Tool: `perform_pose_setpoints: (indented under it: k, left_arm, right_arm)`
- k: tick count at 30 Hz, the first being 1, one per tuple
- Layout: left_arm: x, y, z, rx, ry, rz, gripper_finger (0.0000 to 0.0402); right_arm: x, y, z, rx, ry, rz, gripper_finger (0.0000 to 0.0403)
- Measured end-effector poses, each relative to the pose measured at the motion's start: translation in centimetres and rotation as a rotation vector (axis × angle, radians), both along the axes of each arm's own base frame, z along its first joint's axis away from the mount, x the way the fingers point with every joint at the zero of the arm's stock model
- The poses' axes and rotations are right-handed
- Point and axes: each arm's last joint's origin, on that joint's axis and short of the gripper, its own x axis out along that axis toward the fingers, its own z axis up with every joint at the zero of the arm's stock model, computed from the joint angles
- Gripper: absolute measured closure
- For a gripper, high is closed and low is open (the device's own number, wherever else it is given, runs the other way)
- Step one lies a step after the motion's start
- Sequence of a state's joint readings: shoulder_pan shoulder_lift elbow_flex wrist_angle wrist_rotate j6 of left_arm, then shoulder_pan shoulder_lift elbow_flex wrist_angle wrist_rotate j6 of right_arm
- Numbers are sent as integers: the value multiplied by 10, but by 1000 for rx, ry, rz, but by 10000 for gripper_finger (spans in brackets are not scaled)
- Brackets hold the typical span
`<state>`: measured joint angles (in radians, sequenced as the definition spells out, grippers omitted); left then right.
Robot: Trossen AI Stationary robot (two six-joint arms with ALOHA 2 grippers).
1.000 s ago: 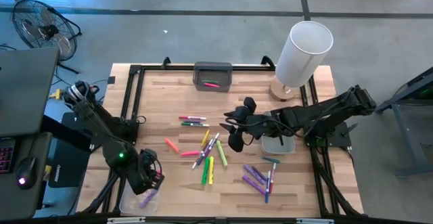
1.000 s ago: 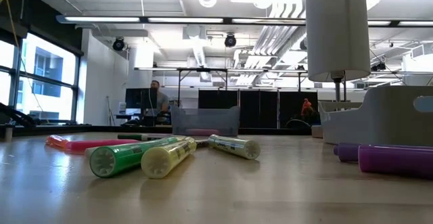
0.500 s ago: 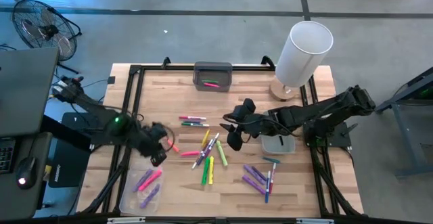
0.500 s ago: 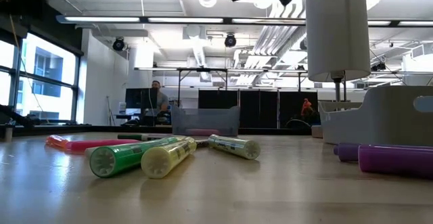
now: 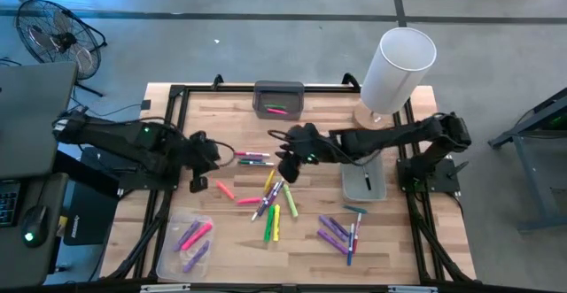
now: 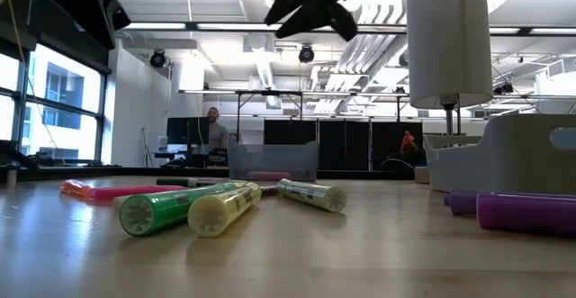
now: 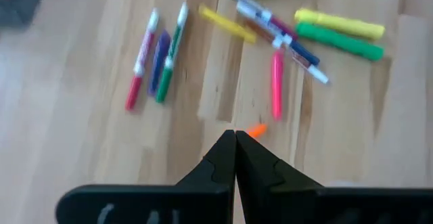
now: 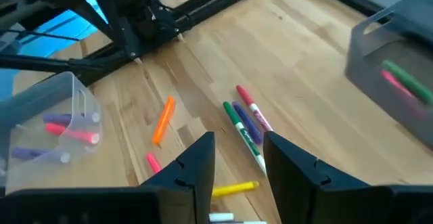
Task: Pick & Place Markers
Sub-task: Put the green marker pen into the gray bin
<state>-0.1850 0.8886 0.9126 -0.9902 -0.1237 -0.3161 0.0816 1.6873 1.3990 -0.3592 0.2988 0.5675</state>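
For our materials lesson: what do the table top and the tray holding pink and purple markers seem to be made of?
Table top: probably wood, pale matt planks with visible grain and seams. Tray: likely clear plastic, glossy; the markers inside show through its see-through wall.

Left end effector [image 5: 197,185] pinched closed — right end effector [image 5: 285,168] parted.

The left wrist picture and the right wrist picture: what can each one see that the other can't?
Only the left wrist view shows the green marker beside the yellow marker, past the shut left tool. Only the right wrist view shows the clear tray with pink and purple markers inside, and the grey bin with a green and a pink marker, past the open right tool. Both show the orange marker and the wooden table.
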Motion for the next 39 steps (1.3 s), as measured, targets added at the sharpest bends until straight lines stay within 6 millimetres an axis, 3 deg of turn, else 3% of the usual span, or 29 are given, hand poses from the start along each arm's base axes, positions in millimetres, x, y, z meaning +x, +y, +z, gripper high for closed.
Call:
perform_pose_setpoints:
  k: [8, 11, 20, 28, 39]
  left_arm:
    - [-37, 25, -11, -9, -166, 8, 401]
    - [-51, 30, -5, 5, -261, 50, 401]
    - [-73, 35, 3, 27, -371, 129, 402]
    - [-70, 36, 7, 14, -415, 167, 401]
    - [-68, 37, 10, 11, -464, 183, 401]
  right_arm:
    - [49, -21, -3, -43, 245, 106, 286]
    - [68, -32, -9, -62, 352, 156, 276]
    - [115, -48, -68, -146, 586, 373, 218]
    - [126, -51, -112, -146, 674, 454, 214]
    - [131, -53, -139, -116, 707, 468, 241]
